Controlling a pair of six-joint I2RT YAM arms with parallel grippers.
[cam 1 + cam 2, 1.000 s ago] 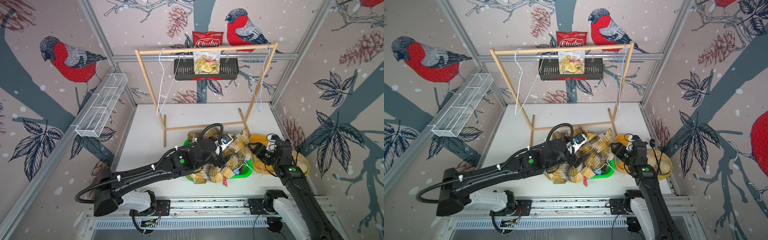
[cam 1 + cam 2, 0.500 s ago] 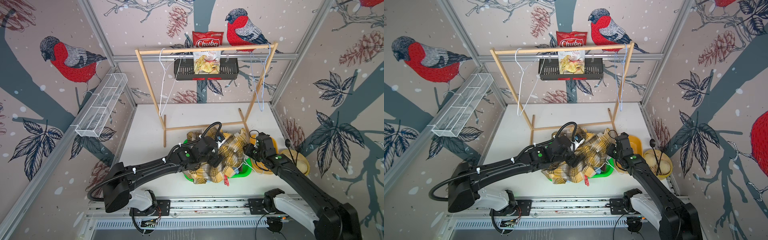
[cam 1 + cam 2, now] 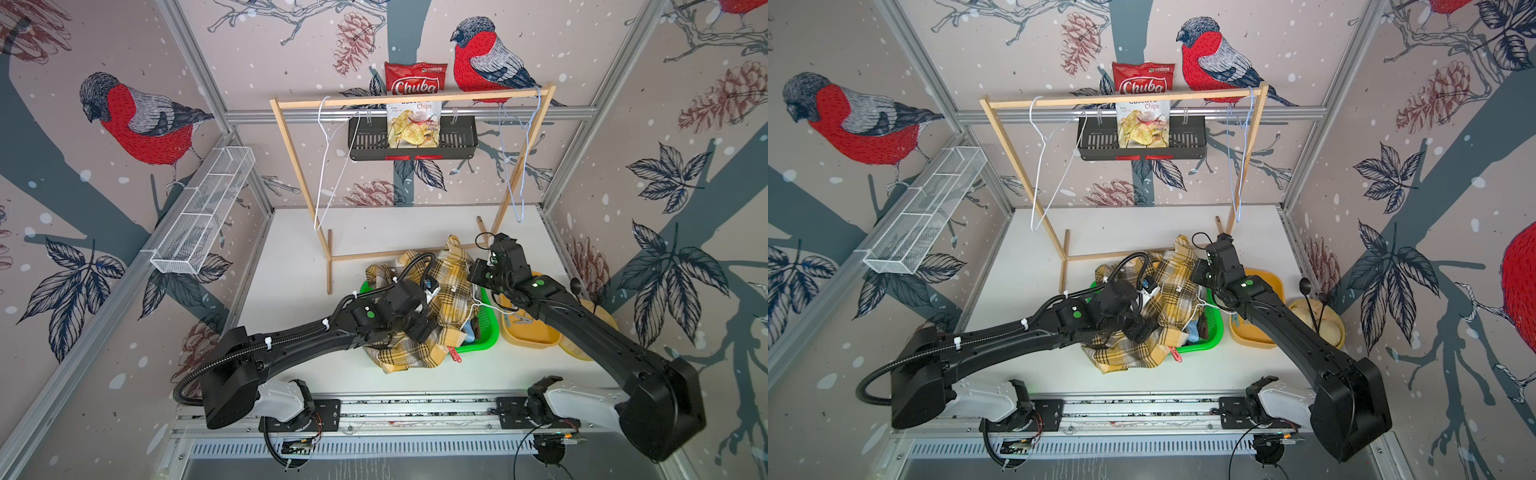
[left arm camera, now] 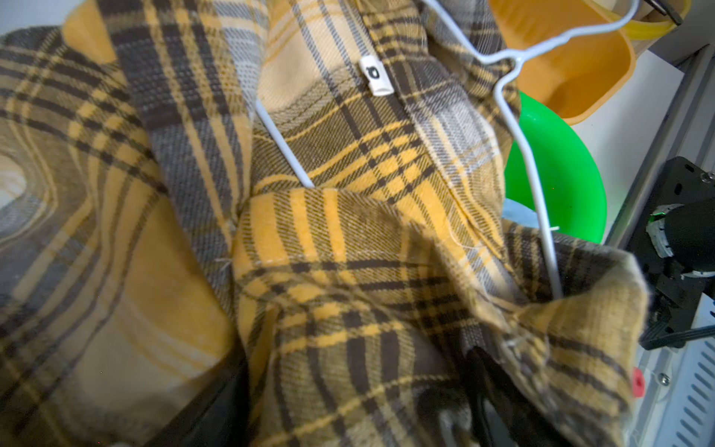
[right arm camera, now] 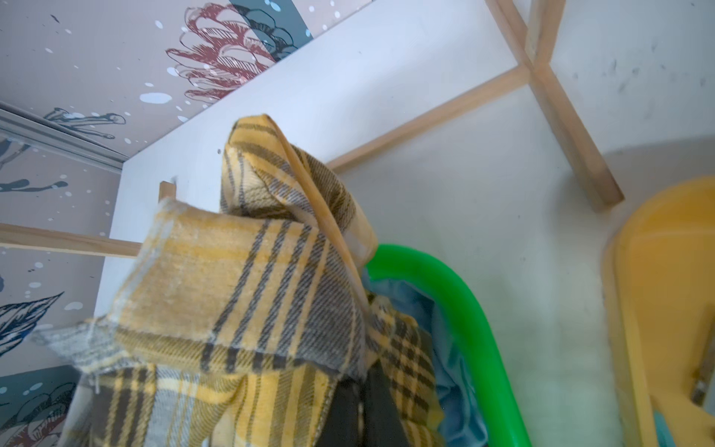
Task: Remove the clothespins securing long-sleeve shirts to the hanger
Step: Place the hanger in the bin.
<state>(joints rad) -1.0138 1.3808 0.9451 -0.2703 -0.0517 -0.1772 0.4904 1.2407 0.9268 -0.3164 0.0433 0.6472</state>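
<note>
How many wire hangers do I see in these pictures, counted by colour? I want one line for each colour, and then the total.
White: 2, the rack hanger on the wooden rack and the shirt hanger in the plaid shirt.
Light blue: 1, the blue hanger on the same rack.
Total: 3

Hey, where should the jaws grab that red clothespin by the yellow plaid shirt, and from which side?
Pinch the red clothespin across its free end, which sticks out past the hem of the yellow plaid shirt over bare table. Probably come from the front, the robot's side: cloth and the green basket crowd its far end.
</note>
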